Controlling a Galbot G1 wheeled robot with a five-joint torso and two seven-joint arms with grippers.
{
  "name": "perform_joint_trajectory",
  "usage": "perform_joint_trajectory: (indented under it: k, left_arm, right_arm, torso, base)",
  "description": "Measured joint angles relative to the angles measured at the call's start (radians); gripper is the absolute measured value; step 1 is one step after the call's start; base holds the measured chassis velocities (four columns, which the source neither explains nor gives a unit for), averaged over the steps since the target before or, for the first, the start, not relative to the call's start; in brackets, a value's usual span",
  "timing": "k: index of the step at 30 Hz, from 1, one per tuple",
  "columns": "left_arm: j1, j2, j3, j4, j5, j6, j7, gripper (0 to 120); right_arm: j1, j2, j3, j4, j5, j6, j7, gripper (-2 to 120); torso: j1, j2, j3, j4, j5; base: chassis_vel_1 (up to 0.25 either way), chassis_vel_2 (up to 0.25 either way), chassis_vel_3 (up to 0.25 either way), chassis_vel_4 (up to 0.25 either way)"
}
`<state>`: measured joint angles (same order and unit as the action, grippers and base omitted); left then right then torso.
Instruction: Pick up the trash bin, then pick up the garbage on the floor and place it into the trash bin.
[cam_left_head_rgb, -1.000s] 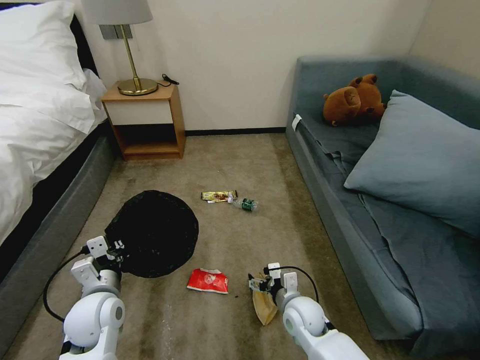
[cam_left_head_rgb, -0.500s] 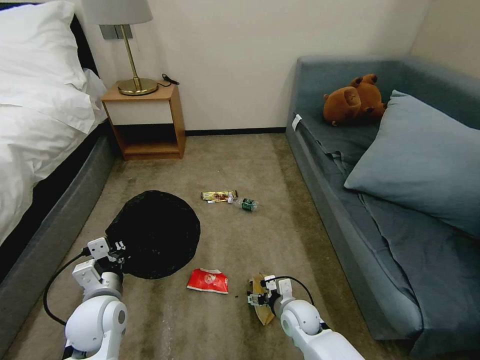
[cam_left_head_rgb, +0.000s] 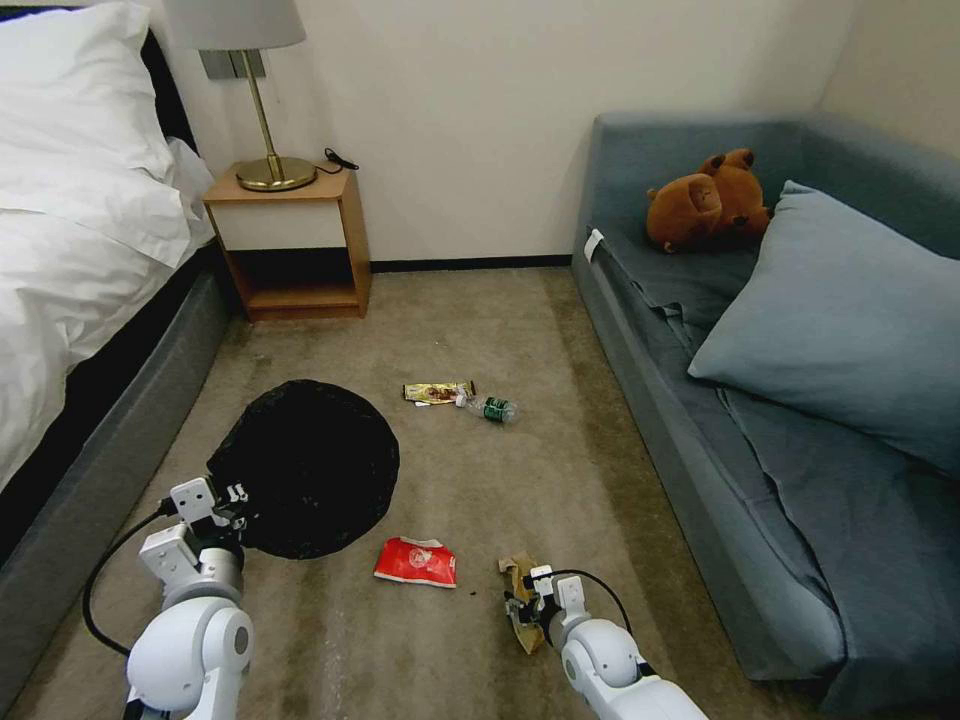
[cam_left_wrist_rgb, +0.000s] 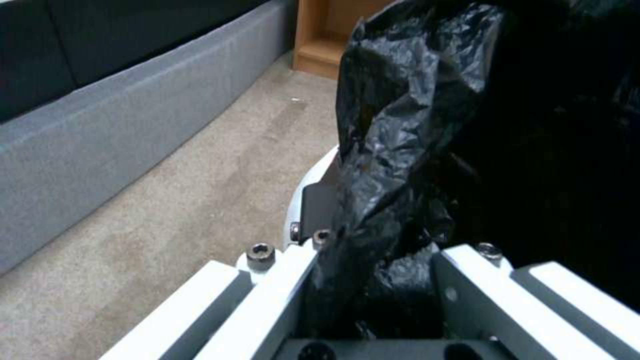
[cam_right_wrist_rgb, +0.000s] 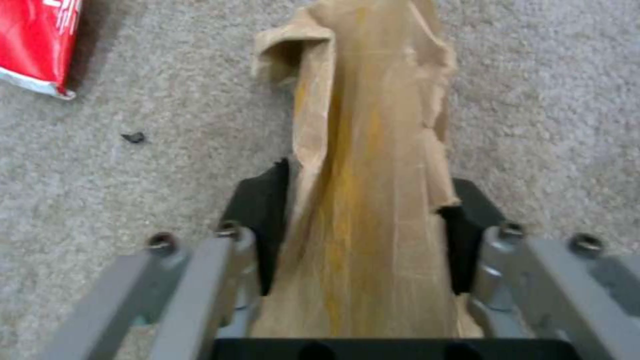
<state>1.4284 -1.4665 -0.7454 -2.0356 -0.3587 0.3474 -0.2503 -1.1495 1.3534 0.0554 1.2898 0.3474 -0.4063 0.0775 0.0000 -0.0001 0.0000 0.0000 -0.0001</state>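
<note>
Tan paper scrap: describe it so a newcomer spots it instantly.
Start at the grey sofa on the robot's right; on the carpet beside its front edge sits the right gripper. The tan paper scrap lies between its jaws, just right of the red-white wrapper. It is the only plain brown, unprinted, long creased piece.

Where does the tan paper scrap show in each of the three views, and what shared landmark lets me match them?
Head view: tan paper scrap low, right of centre, on the carpet at the right gripper.
Left wrist view: not in this picture.
Right wrist view: scrap runs up the middle, between the jaws.
Shared landmark: red wrapper, beside the scrap in head view, at a corner in right wrist view.
</note>
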Motion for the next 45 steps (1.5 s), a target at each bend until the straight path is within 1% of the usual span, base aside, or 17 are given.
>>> perform_joint_trajectory:
  k: [1, 3, 4, 5, 7, 8, 10, 11, 13, 23, 30, 35, 37, 38, 39, 40, 45]
  left_arm:
    - [0.0, 0.0, 0.0, 0.0, 0.0, 0.0, 0.0, 1]
    - [0.0, 0.0, 0.002, 0.002, 0.0, -0.002, 0.0, 1]
    - [0.0, 0.0, 0.002, 0.002, 0.0, -0.002, 0.0, 1]
    - [0.0, -0.001, 0.004, 0.008, 0.0, -0.004, 0.0, 1]
    - [0.0, -0.001, 0.004, 0.009, 0.0, -0.004, 0.0, 1]
    - [0.001, -0.003, 0.007, 0.013, 0.0, -0.004, -0.001, 1]
    - [0.001, -0.004, 0.009, 0.013, 0.0, -0.004, -0.001, 1]
    - [0.001, -0.005, 0.01, 0.012, 0.0, -0.004, -0.002, 1]
    - [0.0, -0.006, 0.01, 0.01, 0.0, -0.004, -0.003, 1]
    - [0.004, -0.006, 0.007, 0.007, -0.002, -0.005, -0.003, 1]
    - [0.004, -0.009, 0.008, 0.012, -0.002, -0.007, -0.003, 1]
    - [0.002, -0.009, 0.012, 0.018, -0.005, -0.007, -0.003, 1]
    - [0.001, -0.009, 0.015, 0.024, -0.01, -0.007, -0.003, 1]
    - [0.001, -0.009, 0.015, 0.024, -0.01, -0.007, -0.003, 1]
    - [-0.003, -0.012, 0.021, 0.036, -0.011, -0.007, -0.005, 1]
    - [-0.004, -0.014, 0.025, 0.043, -0.012, -0.005, -0.005, 1]
    - [-0.004, -0.014, 0.033, 0.047, -0.013, 0.0, -0.006, 1]
  right_arm:
    - [0.0, 0.0, 0.0, 0.0, 0.0, 0.0, 0.0, 42]
    - [-0.003, 0.0, 0.002, 0.0, -0.011, 0.01, 0.0, 33]
    - [-0.003, 0.0, 0.002, 0.0, -0.011, 0.01, 0.0, 33]
    - [-0.005, 0.0, 0.004, -0.001, -0.021, 0.021, 0.001, 26]
    - [-0.005, 0.0, 0.004, -0.001, -0.022, 0.022, 0.001, 26]
    - [-0.007, 0.001, 0.008, 0.004, -0.025, 0.03, 0.003, 14]
    - [-0.009, 0.001, 0.009, 0.01, -0.026, 0.032, 0.004, 11]
    - [-0.012, 0.001, 0.009, 0.017, -0.026, 0.034, 0.006, 4]
    - [-0.017, 0.001, 0.007, 0.027, -0.031, 0.043, 0.009, 0]
    - [-0.033, -0.002, 0.009, 0.065, -0.061, 0.075, 0.011, 0]
    - [-0.035, -0.022, 0.012, 0.145, -0.057, 0.099, 0.041, 0]
    - [-0.024, -0.027, 0.007, 0.196, -0.064, 0.146, 0.067, 0]
    - [-0.005, -0.025, -0.007, 0.224, -0.079, 0.224, 0.097, 0]
    - [-0.005, -0.025, -0.007, 0.224, -0.079, 0.224, 0.097, 0]
    - [0.037, -0.012, -0.048, 0.259, -0.095, 0.365, 0.162, 0]
    - [0.065, -0.011, -0.08, 0.317, -0.062, 0.393, 0.199, 0]
    - [0.118, -0.026, -0.147, 0.44, -0.002, 0.398, 0.24, 0]
  torso:
    - [0.0, 0.0, 0.0, 0.0, 0.0]
    - [0.0, 0.0, 0.0, 0.0, 0.0001]
    - [0.0, 0.0, 0.0, 0.0, 0.0001]
    - [0.0, 0.0, 0.0, 0.0, 0.0001]
    - [0.0, 0.0, 0.0, 0.0, 0.0001]
    - [0.0, 0.0, 0.0, 0.0001, 0.0001]
    - [0.0, 0.0, 0.0, 0.0, 0.0001]
    - [0.0, 0.0, 0.0, 0.0, 0.0001]
    - [0.0, 0.0, 0.0, 0.0, 0.0001]
    - [0.0, 0.0, 0.0, 0.0001, 0.0001]
    - [0.0, 0.0, 0.0, 0.0, 0.0001]
    - [0.0, 0.0, 0.0, 0.0, 0.0]
    - [0.0, 0.0, 0.0, 0.0, 0.0]
    - [0.0, 0.0, 0.0, 0.0, 0.0]
    - [0.0, 0.0, 0.0, 0.0002, 0.0001]
    - [0.0, 0.0, 0.0, 0.0001, -0.0002]
    - [0.0, 0.0, 0.0, 0.0001, -0.0001]
  base:
    - [0.0, 0.0, 0.0, 0.0]
    - [0.0, 0.0, 0.0, 0.0]
    - [0.0, 0.0, 0.0, 0.0]
    - [0.0, 0.0, 0.0, 0.0]
    - [0.0, 0.0, 0.0, 0.0]
    - [0.0, 0.0, 0.0, 0.0]
    - [0.0, 0.0, 0.0, 0.0]
    - [0.0, 0.0, 0.0, 0.0]
    - [0.0, 0.0, 0.0, 0.0]
    - [0.0, 0.0, 0.0, 0.0]
    - [0.0, 0.0, 0.0, 0.0]
    - [0.0, 0.0, 0.0, 0.0]
    - [0.0, 0.0, 0.0, 0.0]
    - [0.0, 0.0, 0.0, 0.0]
    - [0.0, 0.0, 0.0, 0.0]
    - [0.0, 0.0, 0.0, 0.0]
    - [0.0, 0.0, 0.0, 0.0]
